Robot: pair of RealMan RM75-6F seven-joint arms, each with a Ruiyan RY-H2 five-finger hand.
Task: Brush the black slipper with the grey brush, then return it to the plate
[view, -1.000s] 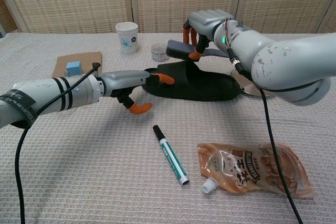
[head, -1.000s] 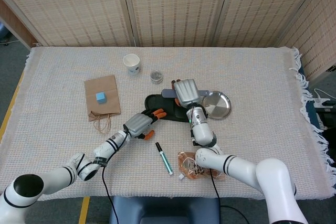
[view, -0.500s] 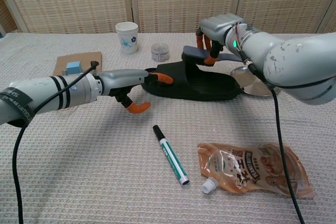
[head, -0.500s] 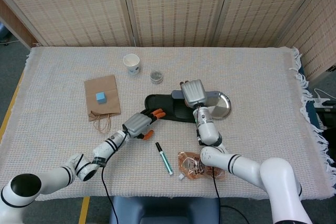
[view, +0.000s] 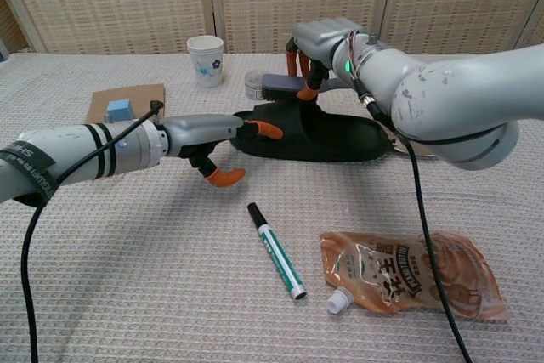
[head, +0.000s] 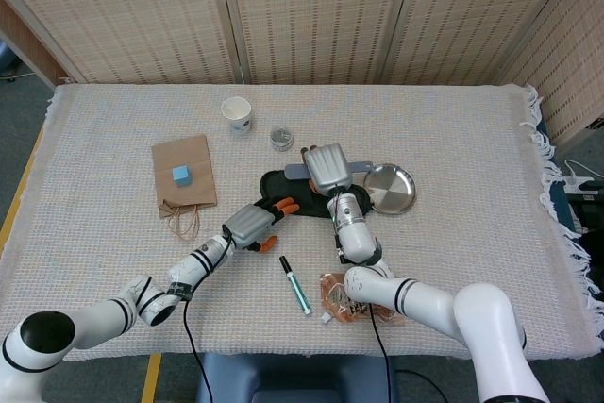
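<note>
Woven beige cloth covers the table point(head: 472, 261), with rattan screens point(head: 311, 16) closing off the far side.

Nearest the robot, at about 5 o'clock from the table's middle, lies a brown spouted pouch point(view: 408, 275), and just to its 9 o'clock a green-and-white marker point(view: 276, 251) with a black cap.

Beyond these, the left hand point(head: 251, 226) reaches in from 7 o'clock. Its orange-tipped fingers point(view: 265, 129) rest on the near end of the black slipper point(view: 319, 138), one thumb-side tip curling down toward the cloth; whether it truly grips the slipper cannot be told. The slipper lies flat around the table's centre, long axis running from 9 to 3 o'clock.

Over the slipper's upper part, the right hand point(view: 323, 44) holds the grey brush point(view: 285, 87), fingers wrapped round its handle, the brush head pointing toward 9 o'clock and hovering at or just above the slipper's strap; contact is unclear.

At 3 o'clock of the slipper, just beside it, sits the round metal plate point(head: 392, 189).

Farther out toward 10 o'clock, a brown paper bag point(head: 183, 173) lies flat with a small blue cube point(head: 179, 175) on it. At 12 o'clock stand a small lidded jar point(head: 281, 138) and, beyond it, a white paper cup point(head: 237, 113).
</note>
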